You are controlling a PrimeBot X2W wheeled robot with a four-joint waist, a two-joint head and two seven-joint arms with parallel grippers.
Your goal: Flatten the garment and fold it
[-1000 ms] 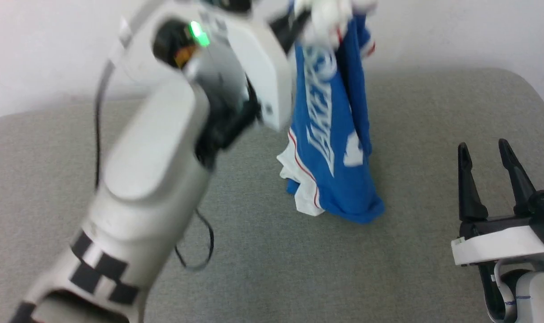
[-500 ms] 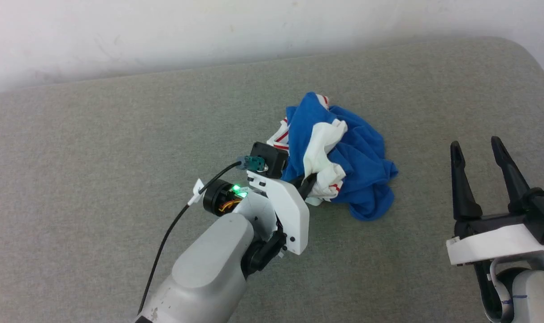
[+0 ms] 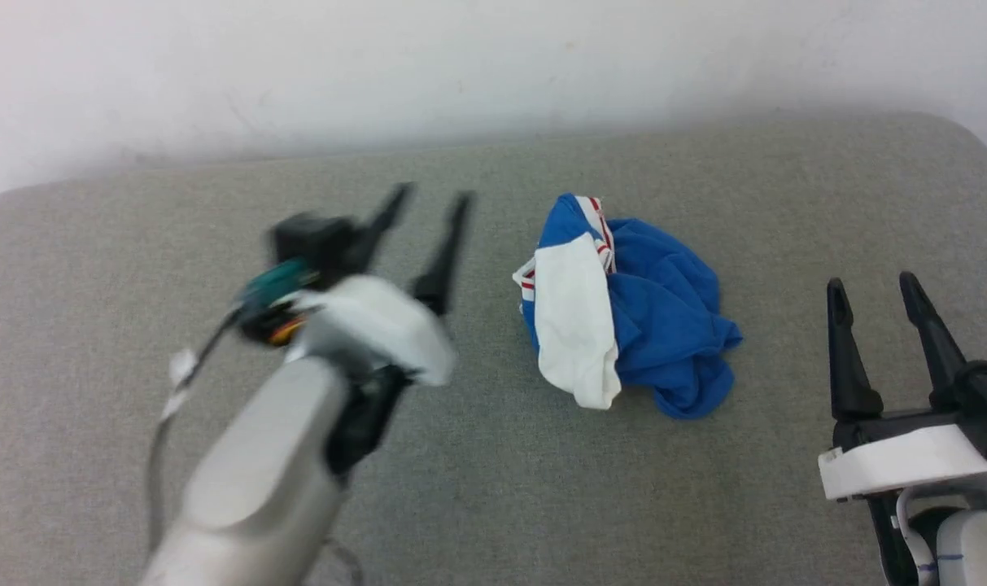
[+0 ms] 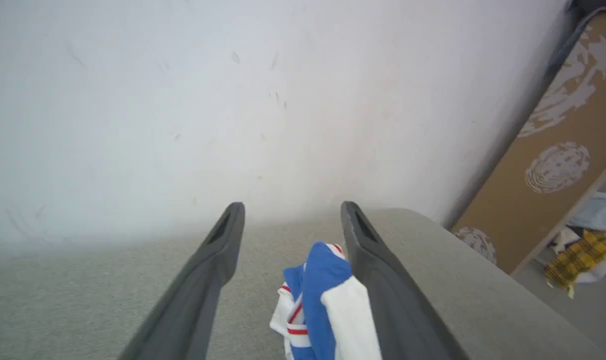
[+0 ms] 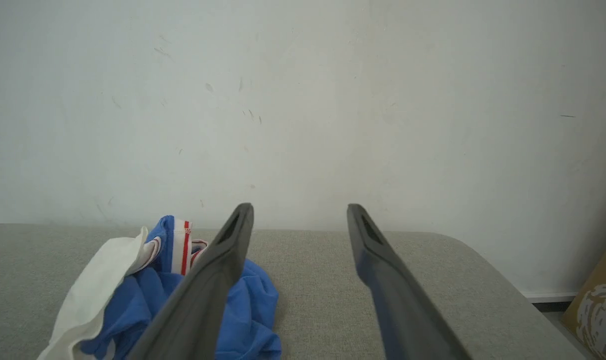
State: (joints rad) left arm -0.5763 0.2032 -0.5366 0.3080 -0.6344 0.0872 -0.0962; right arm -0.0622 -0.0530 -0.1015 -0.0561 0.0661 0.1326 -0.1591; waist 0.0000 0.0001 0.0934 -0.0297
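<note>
crumpled in a heap near the middle of the grey surface (image 3: pixel 493 488): the garment (image 3: pixel 648 325), blue with a white part draped over its left side, not yet flattened. no clear long axis to the heap, about as wide as deep, hems and corners lost in the folds. just to its left, blurred, the left gripper (image 3: pixel 433 194), fingers apart and empty, pointing toward the wall (image 3: pixel 460 65); from the left wrist, heap low between the fingers, partly behind the right one. to the heap's right and nearer the front edge, the right gripper (image 3: pixel 872 282), fingers spread, holding nothing. seemingly nearer of the two: the left. likely next: catching a sleeve or hem and pulling it out flat. rounded corners to the surface, plain white wall behind; past its right end, a leaning brown board (image 4: pixel 557 150) and yellow checked cloth (image 4: pixel 580 255) on the floor
</note>
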